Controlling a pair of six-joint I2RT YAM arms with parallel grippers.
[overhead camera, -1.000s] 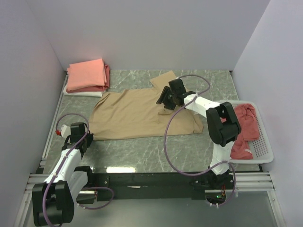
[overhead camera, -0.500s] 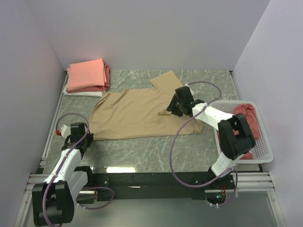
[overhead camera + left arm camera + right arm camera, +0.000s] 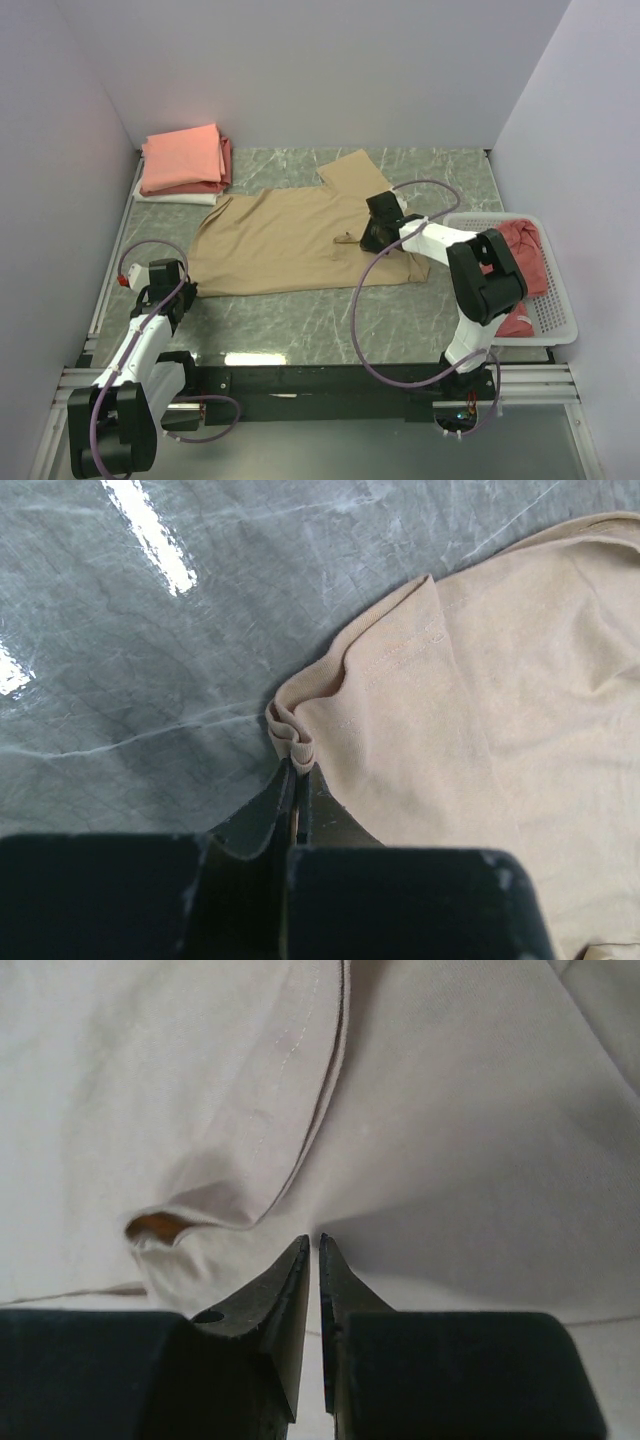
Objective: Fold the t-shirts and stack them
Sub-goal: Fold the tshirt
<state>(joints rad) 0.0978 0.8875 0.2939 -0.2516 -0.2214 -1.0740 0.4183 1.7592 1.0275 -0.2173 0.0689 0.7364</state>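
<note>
A tan t-shirt (image 3: 280,240) lies spread flat across the middle of the table. My left gripper (image 3: 185,290) is at its near-left corner, and the left wrist view shows the jaws (image 3: 297,770) shut on a bunched fold of the hem of the tan t-shirt (image 3: 500,730). My right gripper (image 3: 368,240) is down on the shirt's right part beside the neck opening (image 3: 155,1225). Its jaws (image 3: 313,1242) are closed to a thin slit just over the tan t-shirt's cloth (image 3: 450,1110). At the back left stands a stack of folded t-shirts (image 3: 185,160), salmon-pink on top.
A white slatted basket (image 3: 560,310) sits at the right edge with a dusty red t-shirt (image 3: 510,260) in it. Walls enclose the table on three sides. The right arm's cable (image 3: 360,310) loops over the near table surface.
The right gripper has moved right and down onto the shirt beside the neck and closed from wide open to a thin slit just over the cloth. The left arm has not moved.
</note>
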